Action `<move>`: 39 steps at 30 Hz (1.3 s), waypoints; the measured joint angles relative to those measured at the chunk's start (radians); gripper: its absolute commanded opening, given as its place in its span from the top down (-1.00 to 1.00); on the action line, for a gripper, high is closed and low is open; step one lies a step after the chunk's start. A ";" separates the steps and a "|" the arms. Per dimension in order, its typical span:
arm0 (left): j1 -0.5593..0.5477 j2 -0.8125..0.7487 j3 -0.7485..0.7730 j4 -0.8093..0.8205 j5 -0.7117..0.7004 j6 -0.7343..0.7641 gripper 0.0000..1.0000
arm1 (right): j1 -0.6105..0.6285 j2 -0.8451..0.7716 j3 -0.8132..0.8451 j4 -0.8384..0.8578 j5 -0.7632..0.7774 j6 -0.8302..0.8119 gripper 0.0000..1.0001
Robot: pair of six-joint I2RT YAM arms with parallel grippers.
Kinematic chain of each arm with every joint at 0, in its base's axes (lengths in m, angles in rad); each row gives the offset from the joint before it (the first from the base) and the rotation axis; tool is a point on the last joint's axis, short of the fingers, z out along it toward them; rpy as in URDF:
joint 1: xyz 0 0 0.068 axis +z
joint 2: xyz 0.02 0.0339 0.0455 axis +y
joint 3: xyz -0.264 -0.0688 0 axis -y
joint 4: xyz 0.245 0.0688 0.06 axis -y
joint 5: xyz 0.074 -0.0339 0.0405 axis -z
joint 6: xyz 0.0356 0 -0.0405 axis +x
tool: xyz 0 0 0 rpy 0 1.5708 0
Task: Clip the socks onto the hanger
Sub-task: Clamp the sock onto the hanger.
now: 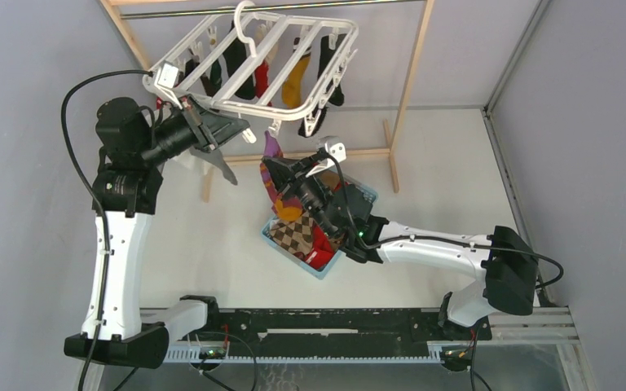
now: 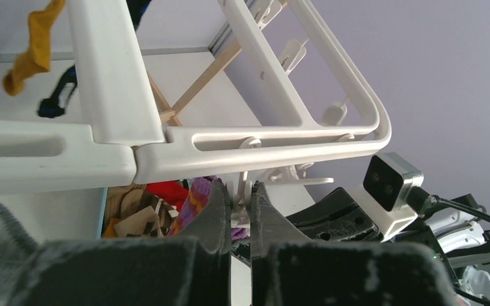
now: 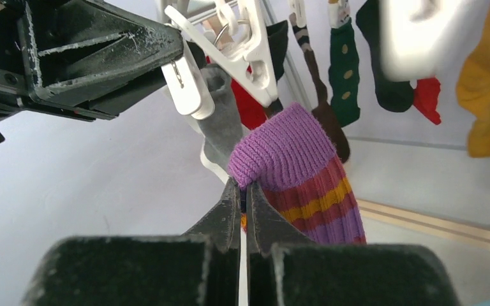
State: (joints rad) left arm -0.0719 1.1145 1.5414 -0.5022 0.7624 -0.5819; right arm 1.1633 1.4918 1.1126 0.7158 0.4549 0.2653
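Holding the purple striped sock (image 3: 306,172) by its upper end, the right fingers (image 3: 224,213) are closed tight on the knit, and the rounded purple end stands just above their tips. The left fingers (image 2: 215,205) are narrow, pinched on a white clip (image 3: 249,57) that dangles from the near bar of the hanger (image 1: 244,104). Seen from the right wrist, the two legs of that clip stand apart, with its mouth facing down.

The coming move turns on one relation. The clip's mouth lies just above the sock's end and a little to the left, very close, though I cannot tell whether they touch. The sock's long axis runs downward from the fingers toward the blue basket (image 1: 297,262) on the desk (image 1: 212,244). A short rise along that axis should therefore carry the end between the legs. The right arm has the sock and is the nearer one, so the left would only have to let the clip bite.

Other socks (image 1: 295,81) hang clipped farther along the frame. No brand, label or writing can be read on anything.
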 measured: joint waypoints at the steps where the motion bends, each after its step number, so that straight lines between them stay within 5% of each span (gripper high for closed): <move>1: 0.000 0.000 -0.002 0.004 -0.004 -0.003 1.00 | 0.001 0.003 0.003 -0.002 0.004 -0.006 1.00; 39: -0.018 -0.001 -0.003 0.010 -0.080 -0.014 1.00 | 0.045 0.039 0.089 -0.018 -0.030 -0.060 1.00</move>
State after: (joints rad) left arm -0.0895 1.1133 1.5387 -0.4919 0.6819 -0.5961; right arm 1.2083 1.5303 1.2015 0.6975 0.4252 0.2054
